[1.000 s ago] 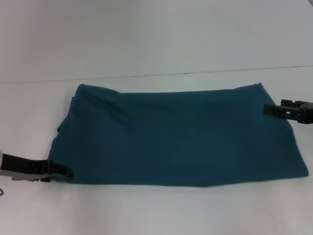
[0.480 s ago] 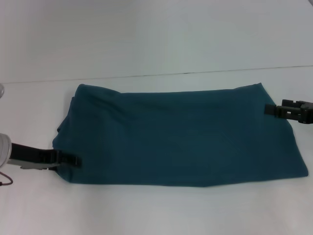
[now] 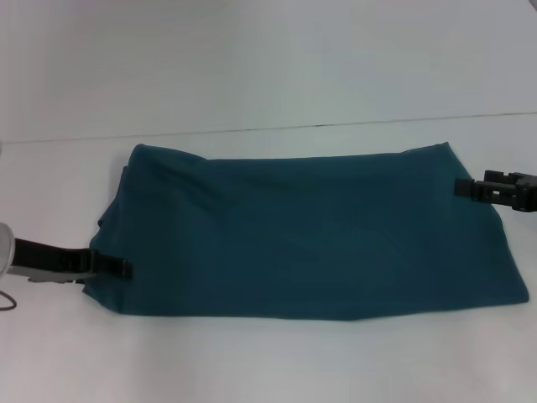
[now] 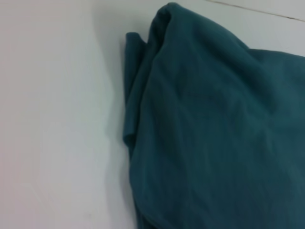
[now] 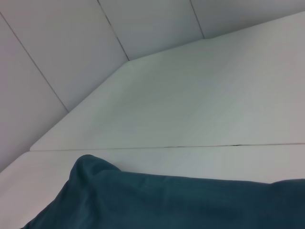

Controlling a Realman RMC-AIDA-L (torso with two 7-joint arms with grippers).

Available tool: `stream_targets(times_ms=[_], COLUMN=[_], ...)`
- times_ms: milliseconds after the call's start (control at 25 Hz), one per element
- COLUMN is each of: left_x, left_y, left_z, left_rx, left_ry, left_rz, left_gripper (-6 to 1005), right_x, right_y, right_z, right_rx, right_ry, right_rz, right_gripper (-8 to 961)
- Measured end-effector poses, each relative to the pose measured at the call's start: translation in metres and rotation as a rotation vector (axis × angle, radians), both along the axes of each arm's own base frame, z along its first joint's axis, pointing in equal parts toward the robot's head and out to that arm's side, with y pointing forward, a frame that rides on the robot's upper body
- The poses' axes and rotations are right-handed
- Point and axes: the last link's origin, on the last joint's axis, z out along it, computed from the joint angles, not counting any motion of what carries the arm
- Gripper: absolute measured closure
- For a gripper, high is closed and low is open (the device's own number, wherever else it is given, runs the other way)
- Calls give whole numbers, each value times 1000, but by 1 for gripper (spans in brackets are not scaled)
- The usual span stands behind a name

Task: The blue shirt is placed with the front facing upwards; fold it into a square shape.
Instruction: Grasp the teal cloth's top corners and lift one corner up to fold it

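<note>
The blue shirt (image 3: pixel 310 235) lies on the white table as a wide folded band, plain teal side up, with no lettering showing. My left gripper (image 3: pixel 127 269) reaches in low from the left and overlaps the shirt's left edge near its front corner. My right gripper (image 3: pixel 457 187) is level at the shirt's right edge, close to the far corner. The left wrist view shows the bunched left folds of the shirt (image 4: pixel 214 133) from close above. In the right wrist view only the shirt's far edge (image 5: pixel 167 200) appears, low in the picture.
The white table (image 3: pixel 252 361) extends in front of the shirt and on both sides. A seam in the table runs just behind the shirt, with a pale panelled wall (image 5: pixel 95 57) beyond.
My left gripper has moved away from the table's front edge and to the right, from beside the shirt's front left corner onto its left edge. The right gripper and the shirt have stayed put, except for the shirt's front left corner, which has shifted.
</note>
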Motion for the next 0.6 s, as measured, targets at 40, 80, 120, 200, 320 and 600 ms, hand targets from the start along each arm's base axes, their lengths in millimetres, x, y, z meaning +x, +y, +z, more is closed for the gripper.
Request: stream_targets(times_ms=[40, 80, 120, 200, 320, 600], left_x=[-1, -3, -4, -6, -8, -17], left_y=[-1, -2, -3, -4, -5, -9], left_z=[1, 1, 1, 2, 6, 17], left_rx=[-1, -2, -3, -1, 13, 35], left_ry=[1, 2, 3, 3, 8, 30], left_rz=[3, 7, 10, 15, 19, 52], left_gripper=[233, 233, 233, 233, 233, 233], right_x=[0, 0, 0, 0, 0, 0], right_y=[0, 0, 0, 0, 0, 0], right_z=[0, 0, 0, 0, 0, 0], right_rx=[0, 0, 0, 0, 0, 0], right_ry=[0, 0, 0, 0, 0, 0], right_rz=[0, 0, 0, 0, 1, 0], right_gripper=[22, 22, 22, 23, 23, 23])
